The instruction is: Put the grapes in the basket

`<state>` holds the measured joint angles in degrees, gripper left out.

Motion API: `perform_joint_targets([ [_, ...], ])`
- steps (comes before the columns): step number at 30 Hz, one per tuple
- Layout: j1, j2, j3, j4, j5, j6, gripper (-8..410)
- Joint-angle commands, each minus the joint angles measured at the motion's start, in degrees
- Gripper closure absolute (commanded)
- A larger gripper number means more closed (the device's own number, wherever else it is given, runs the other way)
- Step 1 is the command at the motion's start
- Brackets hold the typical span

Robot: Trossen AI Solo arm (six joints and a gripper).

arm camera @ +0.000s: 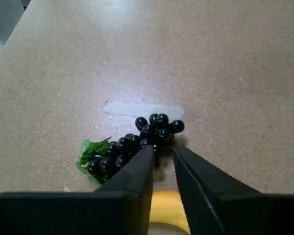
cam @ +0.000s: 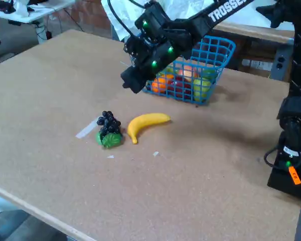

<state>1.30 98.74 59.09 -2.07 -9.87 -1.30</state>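
On the worktop [cam: 55,90], grapes [cam: 109,129] lie loose beside a banana [cam: 146,122], well short of the blue wire basket [cam: 221,51]; pincer [arm camera: 162,152] hangs above, jaws slightly spread, empty, seemingly lined up for pickup.

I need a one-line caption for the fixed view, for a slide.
Gripper hovers above the table; grapes lie beside a banana, blue basket of fruit behind.

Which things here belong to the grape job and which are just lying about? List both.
Job:
grapes on the table
blue basket, already holding fruit
gripper, above the table, holding nothing

Lying about:
banana beside the grapes
strip of tape
fruit in the basket
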Motion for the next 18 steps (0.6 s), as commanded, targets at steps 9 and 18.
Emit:
perform_joint_targets([
  [9, 1.14, 1.68, 0.04, -0.26, -0.28, 5.57, 134],
  [18, 5.14, 9.25, 0.66, 3.26, -0.28, 7.56, 130],
])
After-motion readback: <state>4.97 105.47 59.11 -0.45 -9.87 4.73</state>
